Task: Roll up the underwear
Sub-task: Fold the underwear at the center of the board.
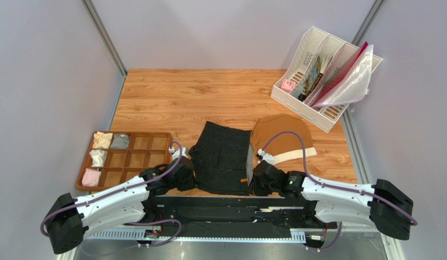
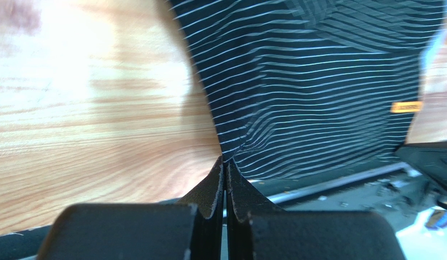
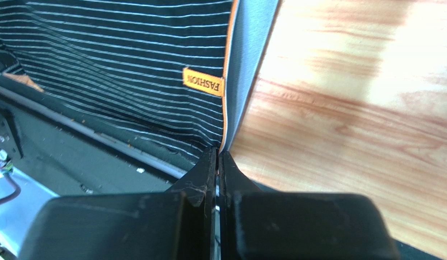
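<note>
wooden table (image 1: 182, 92) is carrying the underwear (image 1: 223, 160) spread flat at its near edge; left gripper (image 2: 225, 162) is pinching the near left corner, right gripper (image 3: 218, 154) is clamping the near right corner.

Black underwear (image 1: 223, 157), fine pale stripes

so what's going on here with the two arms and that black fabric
Two robot arms are starting to roll the underwear, which lies flat and unrolled at the near edge of the table. The left gripper is shut on its near left corner. The right gripper is shut on the near end of its grey waistband. Brown briefs lie beside it on the right.
</note>
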`<action>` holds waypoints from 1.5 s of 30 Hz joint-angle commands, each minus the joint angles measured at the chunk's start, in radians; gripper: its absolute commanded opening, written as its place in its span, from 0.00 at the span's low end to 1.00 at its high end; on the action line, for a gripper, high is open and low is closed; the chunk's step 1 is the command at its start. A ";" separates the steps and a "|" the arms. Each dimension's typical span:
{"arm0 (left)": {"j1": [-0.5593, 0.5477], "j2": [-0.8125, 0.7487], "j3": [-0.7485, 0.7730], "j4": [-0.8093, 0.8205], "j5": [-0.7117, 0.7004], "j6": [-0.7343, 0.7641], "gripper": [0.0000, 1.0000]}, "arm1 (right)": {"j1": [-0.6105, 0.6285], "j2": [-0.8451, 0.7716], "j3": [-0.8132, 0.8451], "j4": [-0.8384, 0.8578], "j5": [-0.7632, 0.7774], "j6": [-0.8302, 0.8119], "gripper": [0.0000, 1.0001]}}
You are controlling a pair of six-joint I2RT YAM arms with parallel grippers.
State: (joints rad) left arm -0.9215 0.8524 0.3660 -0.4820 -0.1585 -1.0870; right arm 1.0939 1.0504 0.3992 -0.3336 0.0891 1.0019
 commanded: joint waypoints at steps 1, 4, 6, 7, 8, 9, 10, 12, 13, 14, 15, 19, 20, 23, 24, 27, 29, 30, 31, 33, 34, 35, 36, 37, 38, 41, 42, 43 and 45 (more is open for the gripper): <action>-0.004 -0.023 0.097 -0.027 -0.010 0.036 0.00 | 0.008 -0.078 0.095 -0.083 0.050 -0.026 0.00; -0.004 -0.019 0.138 -0.044 -0.032 0.050 0.00 | 0.006 -0.102 0.148 -0.117 0.086 -0.062 0.00; -0.004 -0.016 0.152 -0.038 -0.050 0.058 0.00 | 0.003 -0.099 0.177 -0.122 0.116 -0.086 0.00; -0.004 -0.012 0.166 -0.037 -0.056 0.062 0.00 | 0.000 -0.087 0.185 -0.122 0.121 -0.098 0.00; 0.003 -0.001 0.174 -0.032 -0.065 0.068 0.00 | -0.011 -0.081 0.194 -0.120 0.130 -0.105 0.00; 0.007 0.007 0.183 -0.029 -0.070 0.082 0.00 | -0.018 -0.073 0.201 -0.120 0.135 -0.112 0.00; 0.015 0.016 0.200 -0.026 -0.072 0.091 0.00 | -0.025 -0.067 0.216 -0.117 0.136 -0.127 0.00; 0.062 0.042 0.211 0.005 -0.052 0.130 0.00 | -0.052 -0.053 0.228 -0.111 0.143 -0.147 0.00; 0.079 0.049 0.221 0.014 -0.044 0.143 0.00 | -0.066 -0.046 0.242 -0.110 0.143 -0.157 0.00; 0.094 0.068 0.229 0.025 -0.027 0.159 0.00 | -0.093 -0.037 0.248 -0.108 0.136 -0.180 0.00; 0.120 0.079 0.238 0.046 -0.020 0.188 0.00 | -0.107 -0.033 0.254 -0.102 0.132 -0.190 0.00; 0.157 0.160 0.313 0.079 0.010 0.246 0.00 | -0.199 0.016 0.285 -0.058 0.084 -0.253 0.00; 0.168 0.175 0.326 0.082 0.017 0.265 0.00 | -0.216 0.026 0.294 -0.055 0.077 -0.262 0.00; 0.217 0.223 0.369 0.108 0.049 0.297 0.00 | -0.275 0.052 0.325 -0.033 0.057 -0.302 0.00; 0.251 0.250 0.379 0.114 0.057 0.308 0.00 | -0.290 0.062 0.334 -0.027 0.049 -0.310 0.00; 0.305 0.324 0.436 0.125 0.118 0.351 0.00 | -0.370 0.108 0.372 -0.013 0.011 -0.345 0.00; 0.320 0.361 0.482 0.132 0.140 0.383 0.00 | -0.397 0.134 0.409 -0.007 -0.006 -0.374 0.00; 0.326 0.397 0.497 0.135 0.151 0.392 0.00 | -0.422 0.170 0.420 0.004 -0.012 -0.385 0.00; 0.341 0.419 0.513 0.135 0.151 0.412 0.00 | -0.436 0.186 0.435 0.008 -0.028 -0.393 0.00; 0.363 0.485 0.568 0.131 0.180 0.435 0.00 | -0.462 0.242 0.473 0.022 -0.038 -0.417 0.00; 0.384 0.508 0.588 0.122 0.201 0.453 0.00 | -0.489 0.266 0.486 0.027 -0.054 -0.424 0.00; 0.397 0.551 0.628 0.117 0.208 0.463 0.00 | -0.505 0.286 0.512 0.036 -0.066 -0.436 0.00; 0.404 0.569 0.646 0.114 0.214 0.473 0.00 | -0.529 0.304 0.524 0.042 -0.075 -0.442 0.00; 0.414 0.589 0.665 0.108 0.215 0.493 0.00 | -0.538 0.348 0.536 0.045 -0.110 -0.450 0.00; 0.430 0.611 0.700 0.102 0.215 0.502 0.00 | -0.548 0.368 0.555 0.048 -0.115 -0.456 0.00; 0.461 0.718 0.773 0.080 0.224 0.542 0.00 | -0.572 0.462 0.610 0.050 -0.126 -0.479 0.00; 0.469 0.741 0.792 0.074 0.234 0.552 0.00 | -0.583 0.482 0.636 0.053 -0.133 -0.485 0.00; 0.477 0.763 0.813 0.060 0.237 0.568 0.00 | -0.589 0.526 0.647 0.053 -0.138 -0.488 0.00; 0.490 0.824 0.861 0.053 0.250 0.584 0.00 | -0.603 0.560 0.667 0.061 -0.146 -0.493 0.00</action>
State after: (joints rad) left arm -0.4583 1.6024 1.1336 -0.3927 0.0517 -0.5838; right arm 0.5140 1.5436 0.9981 -0.3195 -0.0154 0.5537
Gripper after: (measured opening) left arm 0.003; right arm 0.003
